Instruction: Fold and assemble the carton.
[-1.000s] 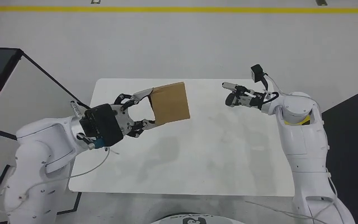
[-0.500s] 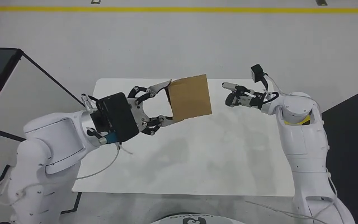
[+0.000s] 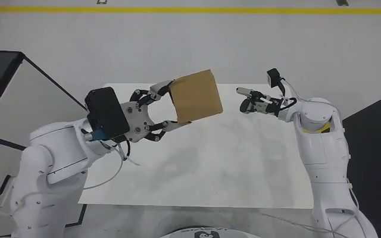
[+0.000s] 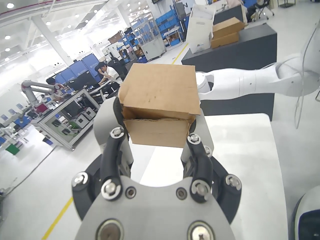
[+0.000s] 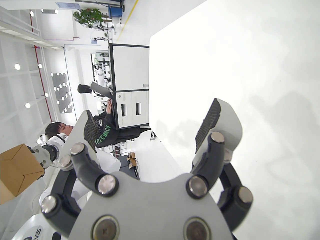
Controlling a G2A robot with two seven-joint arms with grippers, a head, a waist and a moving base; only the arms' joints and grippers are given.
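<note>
Presently, brown cardboard carton (image 3: 195, 95): squared up, near flaps not yet tucked.
Left gripper (image 4: 153, 123): clamps it.
Right gripper (image 5: 152, 111): wide, empty.

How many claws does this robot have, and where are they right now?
2. The left gripper is clamped on the carton, holding it above the table's far edge. The right gripper is open and empty, above the table toward its right end.
</note>
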